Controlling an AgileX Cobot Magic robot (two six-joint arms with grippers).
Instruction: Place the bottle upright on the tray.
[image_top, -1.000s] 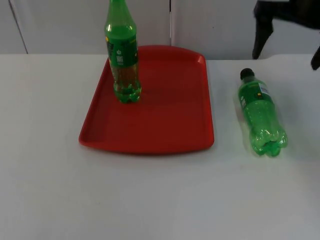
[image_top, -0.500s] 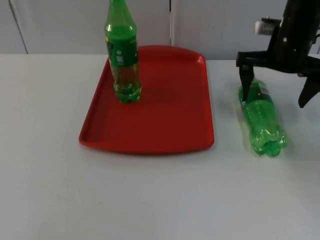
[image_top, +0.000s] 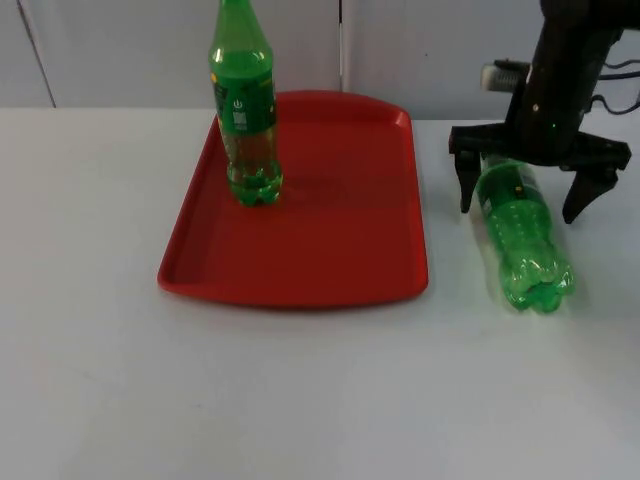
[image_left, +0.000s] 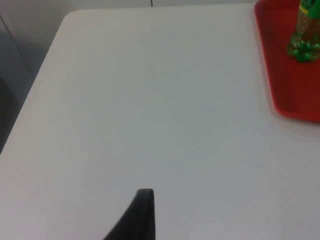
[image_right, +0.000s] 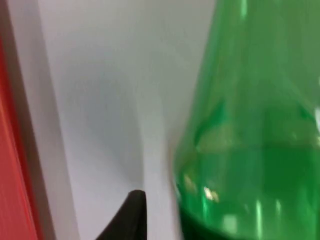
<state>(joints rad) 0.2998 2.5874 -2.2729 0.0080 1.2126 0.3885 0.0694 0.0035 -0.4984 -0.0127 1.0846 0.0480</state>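
Note:
A green bottle lies on its side on the white table, right of the red tray, its cap end under my right arm. My right gripper hangs open over the bottle's neck end, one finger on each side of it and apart from it. The right wrist view has the green bottle close up beside one black fingertip and the tray's red edge. A second green bottle stands upright on the tray's far left part. In the left wrist view, a fingertip hovers over bare table as that arm waits.
The grey partition wall runs behind the table. The standing bottle and the tray's corner also appear from the left wrist. White table extends in front of the tray and to its left.
My right arm has come down from the upper right corner and shifted left, so its open fingers now straddle the lying bottle's neck end. Both bottles and the tray have stayed put.

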